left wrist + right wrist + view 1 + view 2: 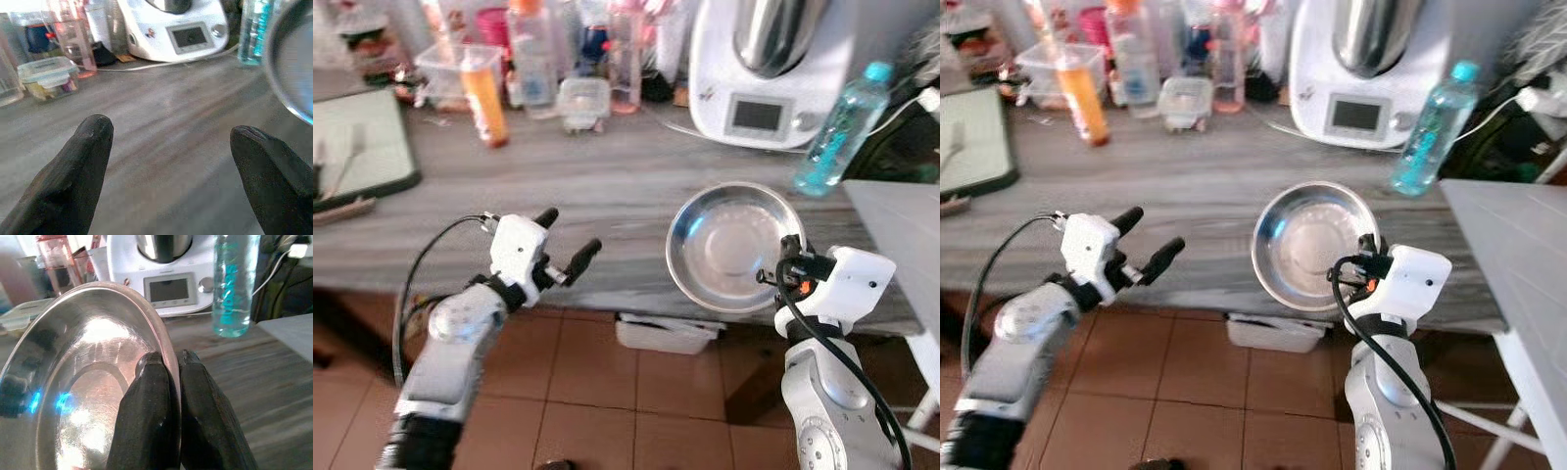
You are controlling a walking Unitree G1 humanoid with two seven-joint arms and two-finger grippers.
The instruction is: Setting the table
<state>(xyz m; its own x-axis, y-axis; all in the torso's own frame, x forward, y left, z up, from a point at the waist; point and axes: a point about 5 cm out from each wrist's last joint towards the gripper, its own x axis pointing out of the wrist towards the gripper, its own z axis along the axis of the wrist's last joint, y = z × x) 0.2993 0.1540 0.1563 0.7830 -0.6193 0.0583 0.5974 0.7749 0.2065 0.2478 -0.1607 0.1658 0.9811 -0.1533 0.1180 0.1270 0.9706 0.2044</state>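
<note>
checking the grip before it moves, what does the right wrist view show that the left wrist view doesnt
Right wrist view: the right claw pinching the rim of the steel bowl, one finger inside and one outside, with the bowl's shiny interior in full.

Left wrist view: the left claw open with nothing between its fingers, bare grey counter ahead, a lidded food container and a pink tumbler.

Both: the white kitchen machine with its display, the blue water bottle, and the wood-grain counter.
</note>
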